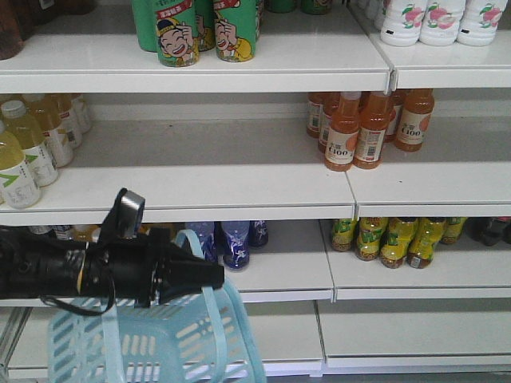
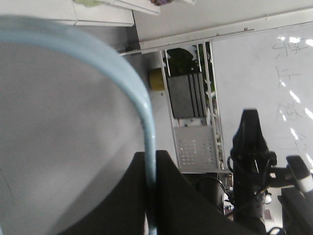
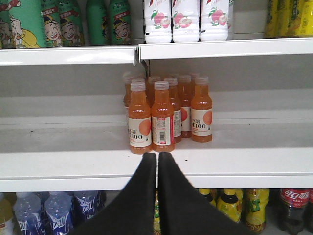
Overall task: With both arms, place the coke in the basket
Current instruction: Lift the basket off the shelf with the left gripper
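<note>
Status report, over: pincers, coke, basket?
Left pincer shut on basket handle. Right pincer shut, empty, facing orange bottles. Coke in view.

Basket handle (image 2: 133, 84) inside the left gripper (image 2: 151, 161)

C100 bottles (image 1: 367, 128): clustered on the middle shelf (image 1: 200, 171), where two bays join. Shelf above holds cartoon cans (image 1: 204, 32) up-left of them and peach-label bottles (image 1: 443, 20) up-right. The same shelf carries capped bottles (image 1: 32, 144) far left, and the shelf below has further bottles (image 1: 395, 239) directly beneath. Basket (image 1: 160, 343) sits low-left and in front of them, with the left arm (image 1: 104, 267) lying across its handle (image 2: 150, 132).
</note>
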### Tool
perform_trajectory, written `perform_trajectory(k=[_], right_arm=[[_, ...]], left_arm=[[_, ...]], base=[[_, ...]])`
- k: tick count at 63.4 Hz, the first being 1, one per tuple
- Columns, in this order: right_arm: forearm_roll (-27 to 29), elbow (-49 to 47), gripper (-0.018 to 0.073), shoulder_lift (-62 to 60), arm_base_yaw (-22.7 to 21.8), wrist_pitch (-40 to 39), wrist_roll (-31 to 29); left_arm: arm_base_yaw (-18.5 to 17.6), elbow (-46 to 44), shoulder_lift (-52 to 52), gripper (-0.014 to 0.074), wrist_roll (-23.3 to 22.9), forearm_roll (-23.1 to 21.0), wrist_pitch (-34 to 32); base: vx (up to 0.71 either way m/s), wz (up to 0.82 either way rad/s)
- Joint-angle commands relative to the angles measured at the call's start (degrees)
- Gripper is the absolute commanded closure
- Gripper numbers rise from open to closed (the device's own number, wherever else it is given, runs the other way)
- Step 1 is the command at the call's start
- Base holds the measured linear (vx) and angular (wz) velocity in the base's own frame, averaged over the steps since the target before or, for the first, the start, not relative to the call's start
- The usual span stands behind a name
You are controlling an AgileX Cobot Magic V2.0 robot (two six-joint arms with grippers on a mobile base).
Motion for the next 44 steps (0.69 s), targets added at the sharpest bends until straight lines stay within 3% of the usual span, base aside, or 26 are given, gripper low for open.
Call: perform_trajectory(k=[1, 21, 44], right_arm=[[-0.6, 0.8, 0.0564, -0.8, -0.1, -4.4, -0.1], [-0.6, 0.8, 0.0564, -0.8, -0.1, -4.4, -0.1], [-0.6, 0.8, 0.0564, -0.8, -0.1, -4.4, -0.1]], left_arm=[[-3.4, 2.3, -4.6, 0.0604, -0.1, -4.1, -12.9], [-11.1, 4.7, -8.9, 0.0604, -0.1, -4.7, -12.9], [-11.7, 4.7, -13.2, 0.0603, -0.1, -5.2, -12.9]], base=[[0.0, 0.0], [0.0, 0.0], [0.0, 0.0]])
